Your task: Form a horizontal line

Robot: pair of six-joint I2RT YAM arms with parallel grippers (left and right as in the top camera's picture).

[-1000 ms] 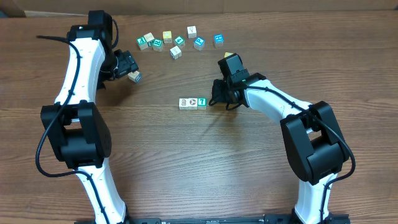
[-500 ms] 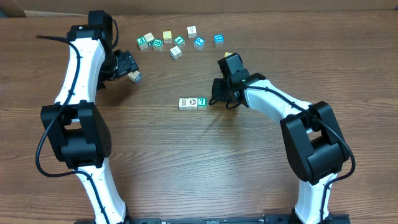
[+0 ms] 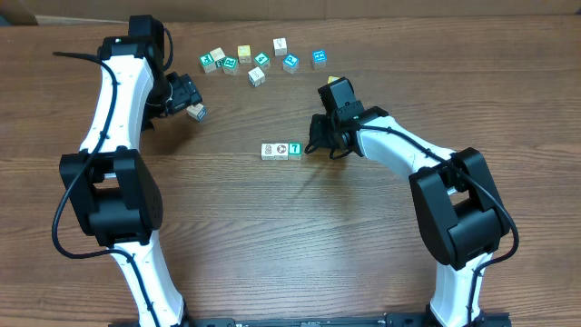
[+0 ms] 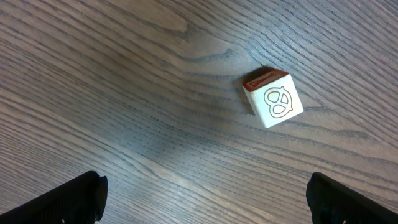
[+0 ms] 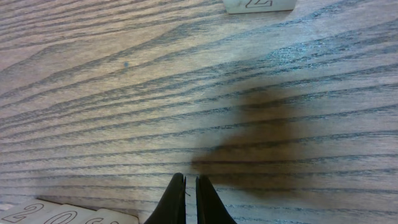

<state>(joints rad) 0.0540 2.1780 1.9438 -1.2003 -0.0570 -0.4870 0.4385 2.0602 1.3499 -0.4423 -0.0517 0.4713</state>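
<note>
The horizontal line (image 3: 281,150) shows as a short row of three cubes in mid-table: two white-faced ones and a teal one (image 3: 295,149) at its right end. My right gripper (image 3: 312,146) is just right of the teal cube, shut and holding nothing. In the right wrist view its fingers (image 5: 189,200) are pressed together over bare wood, with the row's white cubes (image 5: 62,215) at the bottom left. My left gripper (image 3: 188,102) hovers wide open at the upper left, over a loose white cube with a pretzel print (image 4: 273,99). That cube lies ahead of the fingers, not between them.
Several loose cubes (image 3: 259,60) are scattered along the far side of the table, teal, white and pale yellow. A yellow cube (image 3: 331,80) peeks out behind my right arm. One white cube's edge (image 5: 258,4) shows at the top of the right wrist view.
</note>
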